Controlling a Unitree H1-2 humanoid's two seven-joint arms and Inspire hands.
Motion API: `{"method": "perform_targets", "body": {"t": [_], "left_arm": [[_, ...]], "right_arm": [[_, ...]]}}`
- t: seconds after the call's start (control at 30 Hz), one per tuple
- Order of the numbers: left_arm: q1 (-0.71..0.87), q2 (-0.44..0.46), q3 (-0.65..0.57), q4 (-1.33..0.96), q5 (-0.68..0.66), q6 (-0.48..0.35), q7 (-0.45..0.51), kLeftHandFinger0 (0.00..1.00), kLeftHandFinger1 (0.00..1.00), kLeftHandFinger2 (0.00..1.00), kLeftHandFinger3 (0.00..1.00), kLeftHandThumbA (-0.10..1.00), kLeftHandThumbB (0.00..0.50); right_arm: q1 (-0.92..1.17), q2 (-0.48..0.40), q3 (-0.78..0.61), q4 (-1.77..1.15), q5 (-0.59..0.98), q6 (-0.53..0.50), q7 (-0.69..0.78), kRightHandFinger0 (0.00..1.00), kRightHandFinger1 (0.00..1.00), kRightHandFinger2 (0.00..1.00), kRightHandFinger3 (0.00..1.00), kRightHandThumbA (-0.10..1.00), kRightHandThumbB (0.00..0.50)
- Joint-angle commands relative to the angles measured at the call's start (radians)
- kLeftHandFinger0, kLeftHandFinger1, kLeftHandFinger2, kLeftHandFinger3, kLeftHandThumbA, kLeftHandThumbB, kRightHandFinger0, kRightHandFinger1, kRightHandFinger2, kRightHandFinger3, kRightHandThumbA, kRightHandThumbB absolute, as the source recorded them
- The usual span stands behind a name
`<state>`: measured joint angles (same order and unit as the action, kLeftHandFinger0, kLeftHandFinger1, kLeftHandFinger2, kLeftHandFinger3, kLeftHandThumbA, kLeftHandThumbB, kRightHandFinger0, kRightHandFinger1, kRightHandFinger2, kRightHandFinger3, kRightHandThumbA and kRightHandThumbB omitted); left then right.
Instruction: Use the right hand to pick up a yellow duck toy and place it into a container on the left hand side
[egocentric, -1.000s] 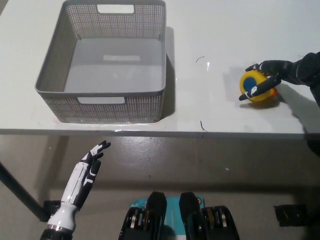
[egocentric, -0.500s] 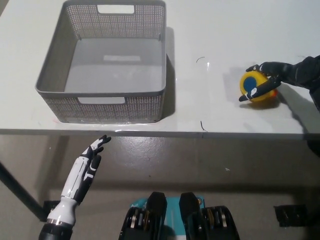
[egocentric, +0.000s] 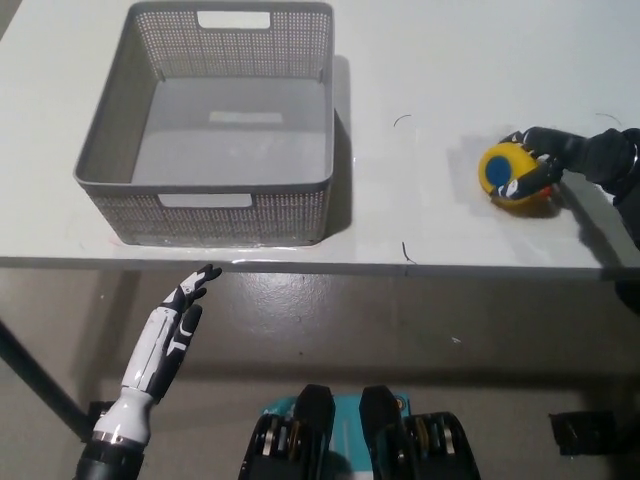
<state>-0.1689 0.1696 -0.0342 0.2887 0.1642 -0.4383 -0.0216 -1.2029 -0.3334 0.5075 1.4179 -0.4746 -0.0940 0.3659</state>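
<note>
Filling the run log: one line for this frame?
phase: grasp | right hand shut on duck, duck on table | basket empty | left hand open, below table edge

The black right hand (egocentric: 556, 158) is covering the right side of the round yellow duck toy (egocentric: 510, 172), and its arm is running off the picture's right edge. The white surface (egocentric: 420, 80) is being cropped at the top.

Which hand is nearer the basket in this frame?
Left. The left hand hangs open just below the table edge in front of the basket. The right hand is far across the table, wrapped around the duck.
</note>
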Motion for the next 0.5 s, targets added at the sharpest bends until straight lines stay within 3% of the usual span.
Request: {"method": "perform_targets", "body": {"t": [0.0,0.17,0.2,0.27,0.3,0.33,0.37,0.43,0.47], "left_arm": [[-0.022,0.019,0.000,-0.010,-0.002,-0.032,0.021,1.00,1.00,1.00,1.00,1.00,0.500],[-0.022,0.019,0.000,-0.010,-0.002,-0.032,0.021,1.00,1.00,1.00,1.00,1.00,0.500],[-0.022,0.019,0.000,-0.010,-0.002,-0.032,0.020,1.00,1.00,1.00,1.00,1.00,0.500],[-0.022,0.019,0.000,-0.010,-0.002,-0.032,0.020,1.00,1.00,1.00,1.00,1.00,0.500],[-0.025,0.020,0.002,-0.011,-0.006,-0.032,0.019,1.00,1.00,1.00,1.00,1.00,0.500],[-0.031,0.022,0.003,-0.010,-0.012,-0.032,0.018,1.00,1.00,1.00,1.00,1.00,0.500],[-0.035,0.024,0.001,-0.007,-0.013,-0.032,0.021,1.00,1.00,1.00,1.00,1.00,0.500],[-0.035,0.024,0.001,-0.007,-0.012,-0.032,0.022,1.00,1.00,1.00,1.00,1.00,0.500],[-0.035,0.024,0.001,-0.007,-0.012,-0.032,0.022,1.00,1.00,1.00,1.00,1.00,0.500]], "right_arm": [[0.011,0.005,0.019,0.016,-0.027,0.015,-0.031,0.68,0.69,0.81,0.94,0.33,0.286],[0.011,0.005,0.021,0.017,-0.026,0.015,-0.034,0.67,0.69,0.81,0.94,0.33,0.286],[0.013,0.008,0.027,0.017,-0.034,0.021,-0.066,0.70,0.76,0.85,0.79,0.18,0.292],[0.014,0.009,0.030,0.017,-0.037,0.024,-0.081,0.70,0.76,0.85,0.77,0.16,0.294],[0.023,0.007,0.017,0.012,-0.030,0.008,-0.175,0.27,0.33,0.41,0.36,-0.01,0.074],[0.034,-0.003,-0.024,0.003,0.001,-0.036,-0.321,0.05,0.15,0.32,0.31,-0.08,0.146],[0.038,-0.013,-0.061,-0.004,0.033,-0.073,-0.383,0.01,0.11,0.33,0.36,-0.10,0.149],[0.038,-0.015,-0.071,-0.004,0.038,-0.082,-0.394,0.04,0.31,0.69,0.65,-0.10,0.170],[0.038,-0.015,-0.073,-0.004,0.036,-0.083,-0.396,0.08,0.48,0.92,0.90,-0.10,0.163]]}}
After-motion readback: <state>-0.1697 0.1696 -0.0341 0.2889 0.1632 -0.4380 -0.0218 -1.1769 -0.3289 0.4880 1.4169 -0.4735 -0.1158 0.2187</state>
